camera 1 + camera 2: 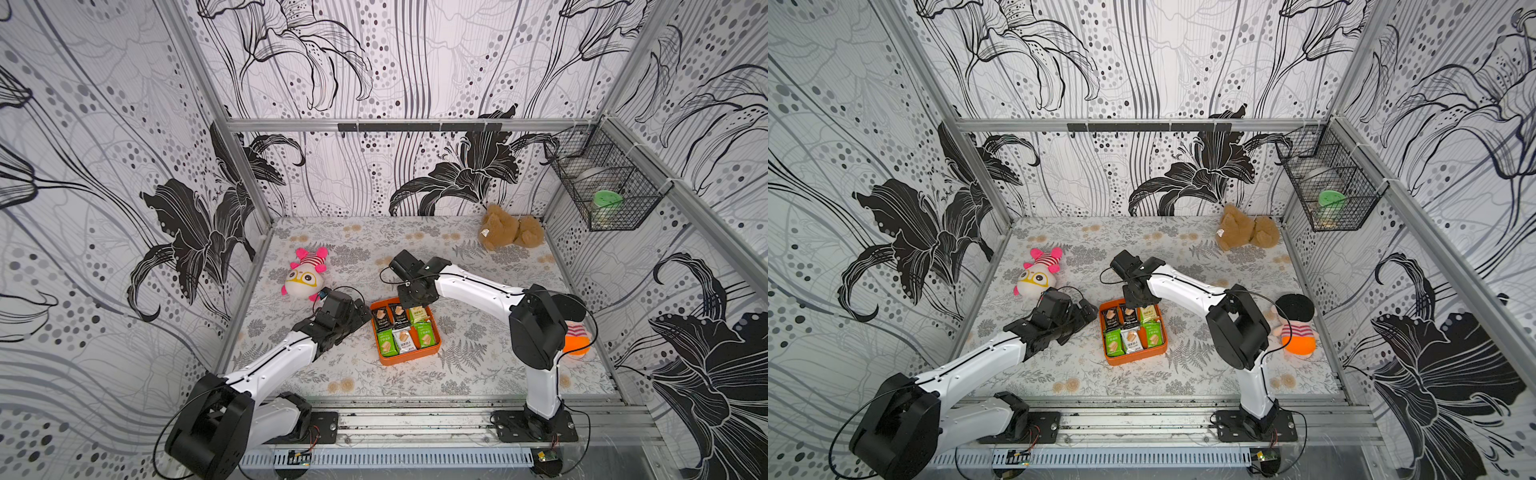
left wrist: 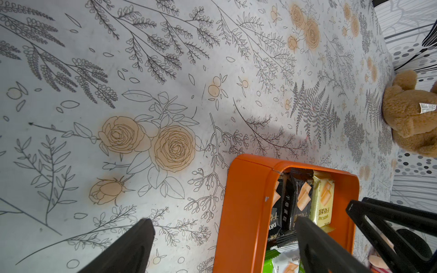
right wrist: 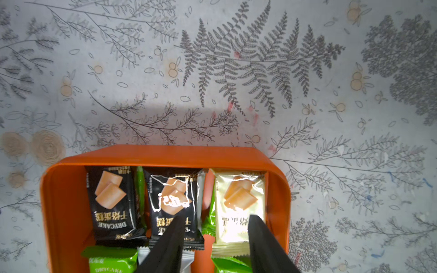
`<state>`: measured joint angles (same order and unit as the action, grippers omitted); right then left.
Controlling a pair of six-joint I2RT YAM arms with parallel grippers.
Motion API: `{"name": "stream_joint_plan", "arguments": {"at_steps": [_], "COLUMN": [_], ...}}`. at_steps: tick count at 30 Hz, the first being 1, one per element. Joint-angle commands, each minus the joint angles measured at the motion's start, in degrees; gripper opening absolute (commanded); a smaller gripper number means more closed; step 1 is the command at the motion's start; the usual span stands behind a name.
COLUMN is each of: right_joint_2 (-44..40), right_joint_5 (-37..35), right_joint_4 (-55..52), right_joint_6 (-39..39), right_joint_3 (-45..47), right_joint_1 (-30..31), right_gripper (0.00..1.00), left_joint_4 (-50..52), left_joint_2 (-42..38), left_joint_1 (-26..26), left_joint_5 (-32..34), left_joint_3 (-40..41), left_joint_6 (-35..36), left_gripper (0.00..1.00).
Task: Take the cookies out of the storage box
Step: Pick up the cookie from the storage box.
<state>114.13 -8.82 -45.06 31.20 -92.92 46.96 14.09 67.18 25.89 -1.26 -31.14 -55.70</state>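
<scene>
Your right fingers (image 3: pixel 170 243), half-parted and empty, hang over the storage box's (image 3: pixel 165 154) cookies (image 3: pixel 238 196), likely light, slippery; pinch packet sides

robot test booth, aluminium frame (image 1: pixel 291 124), flower-patterned walls (image 1: pixel 104 145)

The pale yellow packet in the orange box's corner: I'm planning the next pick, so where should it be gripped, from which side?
Probably across its narrow width, from straight above. The pale yellow packet lies flat atop others in the storage box corner; a gap beside the middle black packet admits one finger, the wall side looks tight. The right end effector hangs open above.
</scene>
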Motion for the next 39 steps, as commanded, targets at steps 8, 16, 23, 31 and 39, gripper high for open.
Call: {"name": "stream_joint_plan", "arguments": {"at_steps": [8, 16, 23, 31, 39], "right_joint_2": [3.2, 5.31, 5.86, 2.81, 1.0], "right_joint_5": [-4.46, -3.98, -2.57, 3.45, -1.81], "right_joint_4": [-2.81, -1.52, -0.05, 5.24, 0.69], "right_joint_6": [4.11, 4.12, 4.15, 4.86, 2.37], "right_joint_3": [-0.43, -1.36, -0.92, 2.1, 0.3], "right_joint_1": [0.24, 0.24, 0.21, 0.24, 0.24], "right_gripper": [0.49, 0.48, 0.48, 0.47, 0.5], "left_joint_4": [-1.85, -1.6, -1.45, -1.59, -3.44], "left_joint_2": [2.7, 2.56, 1.91, 2.84, 5.0], "left_joint_1": [0.32, 0.37, 0.3, 0.37, 0.31], "left_joint_5": [0.73, 1.26, 1.85, 2.04, 1.26], "left_joint_3": [-2.47, -2.11, -1.43, -1.9, -2.38], "left_joint_6": [0.18, 0.22, -0.09, 0.52, 0.32], "left_gripper": [0.97, 0.97, 0.97, 0.97, 0.97]}}
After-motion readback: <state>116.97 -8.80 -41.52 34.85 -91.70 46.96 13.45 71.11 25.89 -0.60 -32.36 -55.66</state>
